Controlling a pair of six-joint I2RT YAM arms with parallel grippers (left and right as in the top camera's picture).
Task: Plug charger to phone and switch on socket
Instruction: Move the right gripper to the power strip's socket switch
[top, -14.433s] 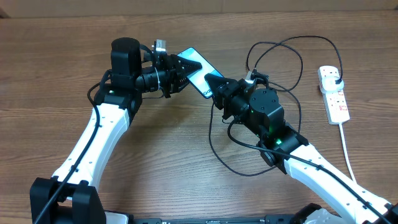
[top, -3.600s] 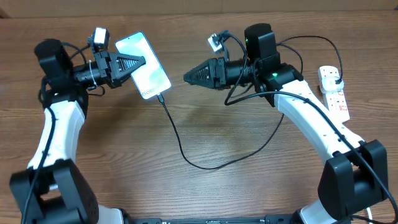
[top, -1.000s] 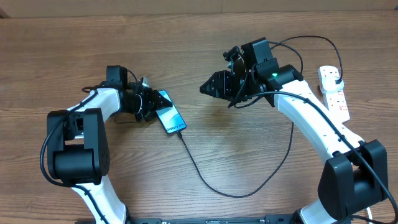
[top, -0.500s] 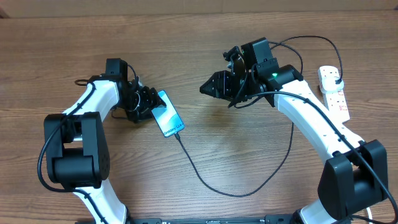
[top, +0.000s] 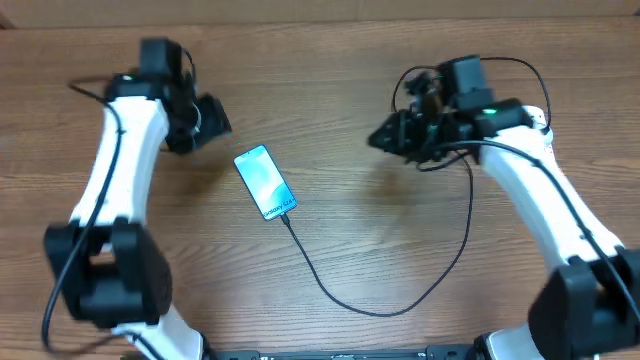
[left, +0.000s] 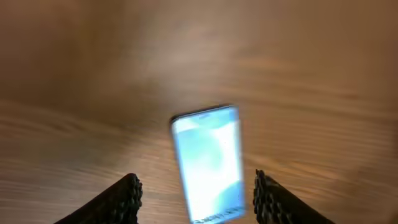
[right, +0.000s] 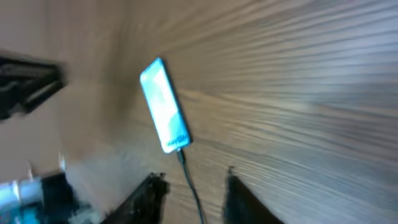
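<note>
— What is your left claw holding?
— Nothing. My left claw (left: 194, 180) is spread wide and empty, hanging over the wooden table (top: 330, 60). The phone (left: 208, 165) lies flat below it, screen up and glowing, touching neither finger.
— And the right?
— My right claw (right: 194, 177) gapes too, gripping nothing. Seen from above, it is well apart from the phone, off to the right. The charger (top: 383, 313) meets the phone's lower short edge, sweeps over the table in one wide loop and climbs toward my right arm. Both wrist views are blurred.
</note>
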